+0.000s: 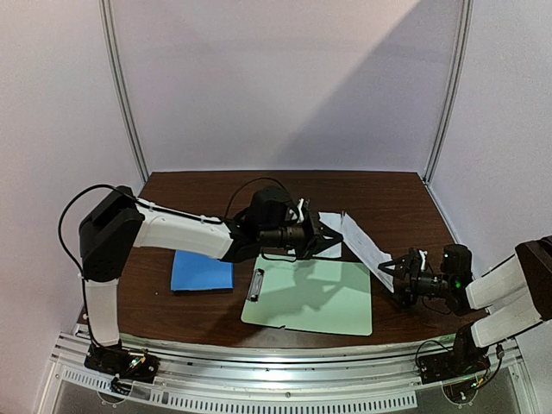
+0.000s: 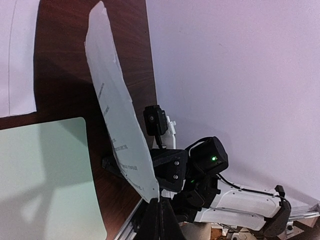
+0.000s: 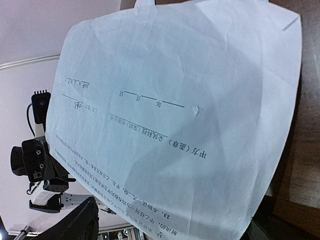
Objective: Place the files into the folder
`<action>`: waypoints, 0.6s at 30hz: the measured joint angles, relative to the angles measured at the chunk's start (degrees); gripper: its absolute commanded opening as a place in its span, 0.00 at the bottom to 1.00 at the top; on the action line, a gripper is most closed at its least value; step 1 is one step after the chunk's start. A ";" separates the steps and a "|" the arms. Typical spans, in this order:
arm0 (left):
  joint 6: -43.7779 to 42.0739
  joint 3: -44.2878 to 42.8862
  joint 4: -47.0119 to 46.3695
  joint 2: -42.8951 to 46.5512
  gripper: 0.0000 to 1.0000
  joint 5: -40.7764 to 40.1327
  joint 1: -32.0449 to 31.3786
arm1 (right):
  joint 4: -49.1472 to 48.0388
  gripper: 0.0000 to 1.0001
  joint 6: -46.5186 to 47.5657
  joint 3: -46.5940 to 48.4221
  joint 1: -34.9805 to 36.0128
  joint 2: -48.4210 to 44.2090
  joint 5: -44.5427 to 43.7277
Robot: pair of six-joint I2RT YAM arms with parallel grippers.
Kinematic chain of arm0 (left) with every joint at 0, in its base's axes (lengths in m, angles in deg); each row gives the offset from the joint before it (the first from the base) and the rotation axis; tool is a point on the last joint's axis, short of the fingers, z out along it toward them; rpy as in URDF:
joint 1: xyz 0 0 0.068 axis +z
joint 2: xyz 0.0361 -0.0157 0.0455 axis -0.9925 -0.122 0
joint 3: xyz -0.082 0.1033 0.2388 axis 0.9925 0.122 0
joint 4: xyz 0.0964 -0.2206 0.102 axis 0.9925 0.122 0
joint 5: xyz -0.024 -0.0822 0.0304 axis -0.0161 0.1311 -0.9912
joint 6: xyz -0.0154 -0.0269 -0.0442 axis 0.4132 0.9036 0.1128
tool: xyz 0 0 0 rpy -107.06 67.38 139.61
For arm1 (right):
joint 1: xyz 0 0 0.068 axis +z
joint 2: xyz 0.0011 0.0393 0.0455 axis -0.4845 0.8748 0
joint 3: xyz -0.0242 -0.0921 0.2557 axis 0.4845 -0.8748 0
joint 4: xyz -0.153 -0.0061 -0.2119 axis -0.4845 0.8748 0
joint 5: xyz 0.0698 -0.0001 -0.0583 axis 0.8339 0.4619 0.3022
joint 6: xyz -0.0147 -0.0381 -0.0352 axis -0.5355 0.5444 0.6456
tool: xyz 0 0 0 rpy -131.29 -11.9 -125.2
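One white sheet [image 1: 360, 243] stands on edge, pinched tight at one end by the left gripper [image 1: 323, 238], apparently so the right gripper [image 1: 392, 269], jaws wide astride the other end, can take hold. The blue folder [image 1: 202, 272] lies flat, well apart to the left.

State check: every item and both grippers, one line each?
held sheet: lifted, on edge, pinched at a corner.
second sheet: lying flat.
folder: looks closed, lying flat.
clipboard: lying flat.
left gripper: shut on held sheet.
right gripper: open, at held sheet's edge.
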 measured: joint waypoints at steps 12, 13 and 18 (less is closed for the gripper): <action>-0.20 2.51 -0.37 -0.17 0.00 1.49 0.00 | -0.33 0.71 4.35 0.26 -3.52 1.25 -1.90; -0.33 2.82 -0.35 -0.26 0.00 1.62 0.00 | -0.17 0.70 4.79 0.35 -3.67 1.51 -2.16; -2.03 3.28 0.02 -1.81 0.00 2.64 0.00 | -1.27 0.66 6.40 0.72 -4.15 3.23 -2.21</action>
